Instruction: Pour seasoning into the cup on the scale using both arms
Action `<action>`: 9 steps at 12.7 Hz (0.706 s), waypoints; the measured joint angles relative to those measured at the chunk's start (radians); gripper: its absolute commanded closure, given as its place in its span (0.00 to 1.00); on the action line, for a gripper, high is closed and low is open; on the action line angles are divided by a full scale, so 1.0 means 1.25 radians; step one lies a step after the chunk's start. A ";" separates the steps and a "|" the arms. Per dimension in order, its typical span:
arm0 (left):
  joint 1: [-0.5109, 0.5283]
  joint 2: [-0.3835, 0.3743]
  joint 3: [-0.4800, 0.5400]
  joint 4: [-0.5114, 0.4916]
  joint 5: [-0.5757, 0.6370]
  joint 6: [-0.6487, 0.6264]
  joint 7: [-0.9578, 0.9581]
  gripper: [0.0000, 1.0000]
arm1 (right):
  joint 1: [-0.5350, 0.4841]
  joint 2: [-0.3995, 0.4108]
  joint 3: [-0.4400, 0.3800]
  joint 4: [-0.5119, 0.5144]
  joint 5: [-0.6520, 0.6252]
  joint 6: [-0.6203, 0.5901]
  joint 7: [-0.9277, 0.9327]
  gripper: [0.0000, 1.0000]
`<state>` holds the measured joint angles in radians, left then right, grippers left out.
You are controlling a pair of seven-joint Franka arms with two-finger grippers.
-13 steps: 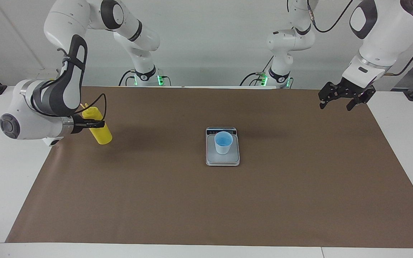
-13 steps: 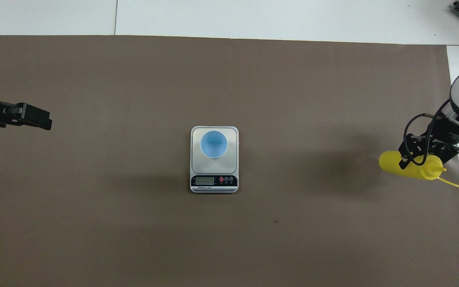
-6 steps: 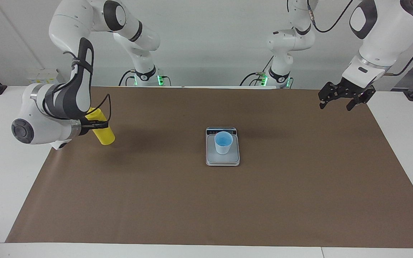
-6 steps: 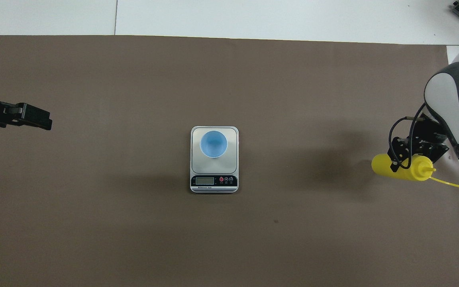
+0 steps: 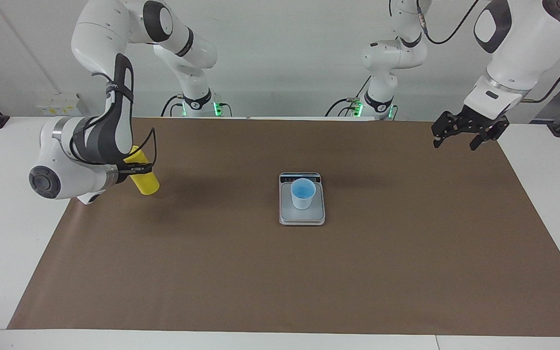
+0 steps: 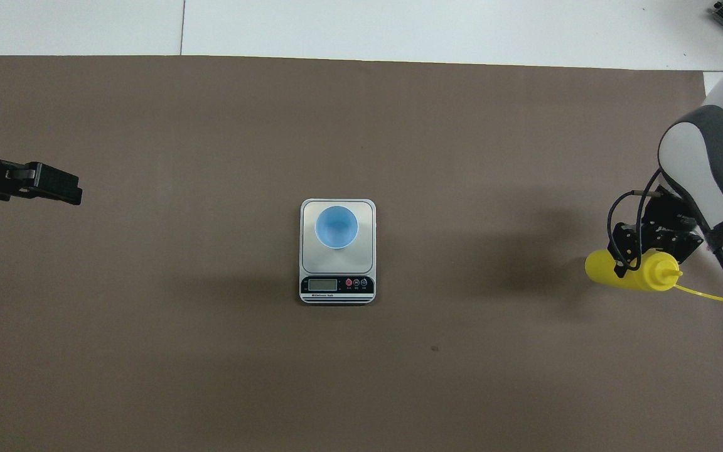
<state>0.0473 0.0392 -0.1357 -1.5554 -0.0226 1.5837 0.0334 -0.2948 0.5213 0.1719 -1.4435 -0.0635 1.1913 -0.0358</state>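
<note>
Here the right end effector [image 5: 136, 170] grips the seasoning bottle [image 5: 145, 177], its two fingers clamped across the yellow body about halfway along. The bottle is off the tabletop [image 5: 280, 272], tilted, over the brown mat [image 5: 406, 243] near the right arm's end. In the facing view its flat base points down and toward the middle of the tabletop, while its upper part is hidden by the arm's wrist. In the overhead view the seasoning bottle [image 6: 631, 273] lies nearly sideways, its cone nozzle aimed toward the edge of the mat and its thin tethered cap stick [image 6: 706, 295] trailing out past that edge over the white surface. The right end effector [image 6: 628, 260] shows there as a dark block clasping the bottle, with a black cable looping beside it.

The cup [image 5: 303, 193] stands upright on the weighing plate of the scale [image 5: 302, 216], at the middle of the mat and well apart from the bottle. From overhead the cup [image 6: 336, 226] sits on the half of the plate farther from the robots, and the scale [image 6: 337, 295] has its dark display strip on the edge nearer to them.

The left end effector [image 5: 459, 141] waits in the air over the mat's corner at the left arm's end, fingers spread apart and holding nothing; overhead, the left end effector [image 6: 54, 187] appears only as a dark shape at the picture's edge.
</note>
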 measured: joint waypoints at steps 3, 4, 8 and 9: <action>0.000 0.000 0.000 -0.002 0.000 0.000 0.000 0.00 | -0.001 0.000 0.000 -0.002 0.000 0.000 0.028 0.00; 0.000 -0.001 0.000 -0.002 0.000 0.000 0.000 0.00 | -0.001 0.000 0.000 -0.002 0.000 0.000 0.029 0.00; 0.000 -0.002 0.000 -0.003 0.000 0.001 0.000 0.00 | 0.001 -0.016 0.000 -0.002 -0.001 0.005 0.034 0.00; 0.000 -0.002 0.000 -0.003 0.000 0.001 0.000 0.00 | 0.004 -0.029 0.001 -0.001 -0.001 0.017 0.038 0.00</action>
<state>0.0473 0.0370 -0.1358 -1.5587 -0.0226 1.5846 0.0334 -0.2899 0.4845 0.1727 -1.4444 -0.0642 1.2128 0.0112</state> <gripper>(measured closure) 0.000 0.000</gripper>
